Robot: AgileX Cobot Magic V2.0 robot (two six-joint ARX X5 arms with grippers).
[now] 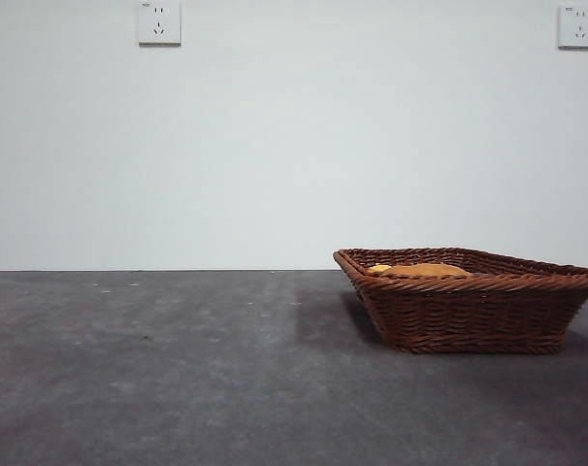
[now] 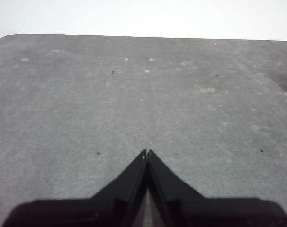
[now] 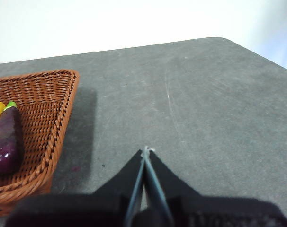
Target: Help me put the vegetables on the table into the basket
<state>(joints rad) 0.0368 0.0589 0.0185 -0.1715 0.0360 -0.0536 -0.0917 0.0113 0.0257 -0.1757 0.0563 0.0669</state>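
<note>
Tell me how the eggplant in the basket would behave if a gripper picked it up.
The eggplant looks glossy, so it may slip between hard jaws. Its rounded, tapered body would probably roll if set down on the table. Inside the basket, the woven wall likely keeps it put.

A bare lab-like room: grey table (image 1: 178,369), plain white wall (image 1: 294,146), two sockets (image 1: 159,22).

No readable text, label, brand, number or sign shows in any view. The two white wall sockets (image 1: 159,22) (image 1: 578,25) in the front view each carry a tiny mark at the upper left corner, too small to read. The basket (image 1: 469,301) and the table (image 1: 178,369) carry no lettering.
</note>
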